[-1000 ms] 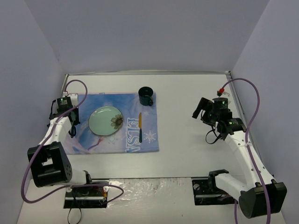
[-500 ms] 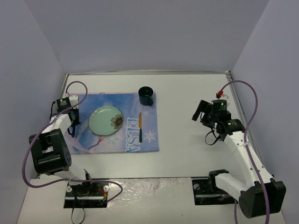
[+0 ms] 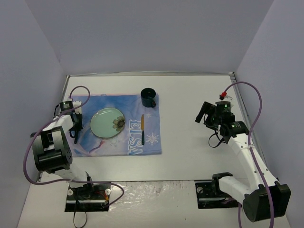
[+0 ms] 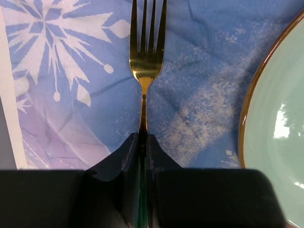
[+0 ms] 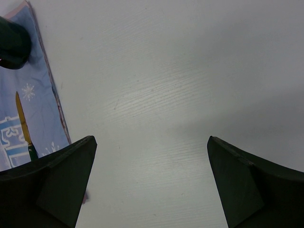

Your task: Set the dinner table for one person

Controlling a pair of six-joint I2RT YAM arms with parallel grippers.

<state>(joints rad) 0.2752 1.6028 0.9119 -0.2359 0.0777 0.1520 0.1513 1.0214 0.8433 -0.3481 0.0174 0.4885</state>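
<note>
The white dinner table [image 3: 190,142] carries a blue snowflake placemat [image 3: 147,142]. On the mat are a pale green plate [image 3: 108,122], a dark mug [image 3: 148,98] and a gold knife with a dark handle [image 3: 142,129]. My left gripper [image 3: 74,128] is at the mat's left side, left of the plate. In the left wrist view it [image 4: 142,138] is shut on the handle of a gold fork [image 4: 146,57], tines pointing away, low over the placemat [image 4: 204,95] beside the plate rim [image 4: 251,99]. My right gripper [image 3: 202,114] is open and empty over bare table [image 5: 151,138].
Purple cables loop from both arms. The table's metal rim [image 3: 152,73] and grey walls close in the back and sides. In the right wrist view the knife [image 5: 23,126] and mug [image 5: 12,42] show at the far left on the placemat's edge [image 5: 52,95].
</note>
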